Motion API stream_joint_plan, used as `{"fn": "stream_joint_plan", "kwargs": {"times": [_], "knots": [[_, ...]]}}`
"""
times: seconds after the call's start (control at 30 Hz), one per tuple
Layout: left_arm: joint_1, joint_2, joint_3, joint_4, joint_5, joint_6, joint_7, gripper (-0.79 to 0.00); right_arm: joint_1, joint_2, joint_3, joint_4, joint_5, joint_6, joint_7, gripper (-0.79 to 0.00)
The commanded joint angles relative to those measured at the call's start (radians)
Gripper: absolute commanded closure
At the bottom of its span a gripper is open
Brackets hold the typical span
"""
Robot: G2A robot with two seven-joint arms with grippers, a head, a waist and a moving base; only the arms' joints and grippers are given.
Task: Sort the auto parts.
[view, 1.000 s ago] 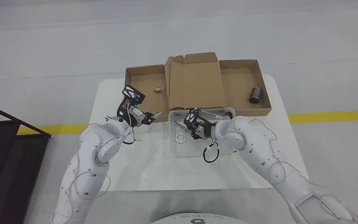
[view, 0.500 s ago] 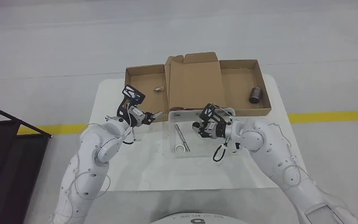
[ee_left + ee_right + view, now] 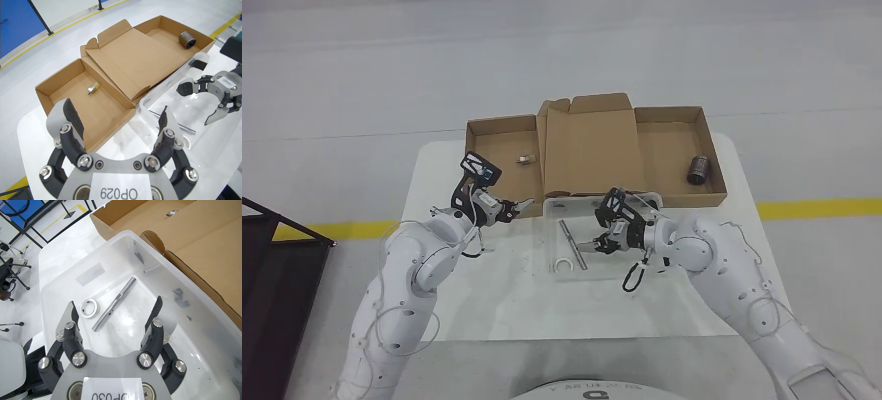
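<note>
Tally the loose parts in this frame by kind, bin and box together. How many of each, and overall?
Metal rod: 1, in the clear bin
Metal ring: 1, in the clear bin
Small threaded fitting: 1, in the cardboard box
Dark cylindrical bushing: 1, in the cardboard box
Total: 4

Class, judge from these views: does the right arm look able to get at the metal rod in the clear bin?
Probably yes: the right gripper hangs open over the clear bin, and the metal rod lies uncovered on its floor, beside a ring.
</note>
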Motion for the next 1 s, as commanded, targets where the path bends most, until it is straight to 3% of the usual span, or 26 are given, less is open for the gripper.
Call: {"fn": "stream_joint_plan", "kwargs": {"times": [0.0,0.07,0.13,0.17,0.4,0.53,0.73,0.8,0.97], "knots": [[0.0,0.0,0.0,0.0,0.0,0.0,0.0,-0.785,0.007,-0.005,-0.027,0.003,-0.054,0.039,0.0,-0.785],[0.0,0.0,0.0,0.0,0.0,0.0,0.0,-0.785,0.021,-0.012,-0.06,0.008,-0.089,0.062,0.006,-0.763],[0.0,0.0,0.0,0.0,0.0,0.0,0.0,-0.785,0.036,-0.019,-0.087,0.024,-0.103,0.074,0.008,-0.619],[0.0,0.0,0.0,0.0,0.0,0.0,0.0,-0.785,0.044,-0.022,-0.099,0.032,-0.111,0.083,0.011,-0.582],[0.0,0.0,0.0,0.0,0.0,0.0,0.0,-0.785,0.081,-0.039,-0.152,0.065,-0.148,0.125,0.016,-0.489],[0.0,0.0,0.0,0.0,0.0,0.0,0.0,-0.785,0.086,-0.045,-0.173,0.07,-0.174,0.153,0.023,-0.533],[0.0,0.0,0.0,0.0,0.0,0.0,0.0,-0.785,0.097,-0.053,-0.201,0.077,-0.208,0.197,0.042,-0.456],[0.0,0.0,0.0,0.0,0.0,0.0,0.0,-0.785,0.1,-0.055,-0.205,0.077,-0.216,0.208,0.048,-0.388],[0.0,0.0,0.0,0.0,0.0,0.0,0.0,-0.785,0.103,-0.058,-0.209,0.075,-0.228,0.23,0.063,-0.363]]}}
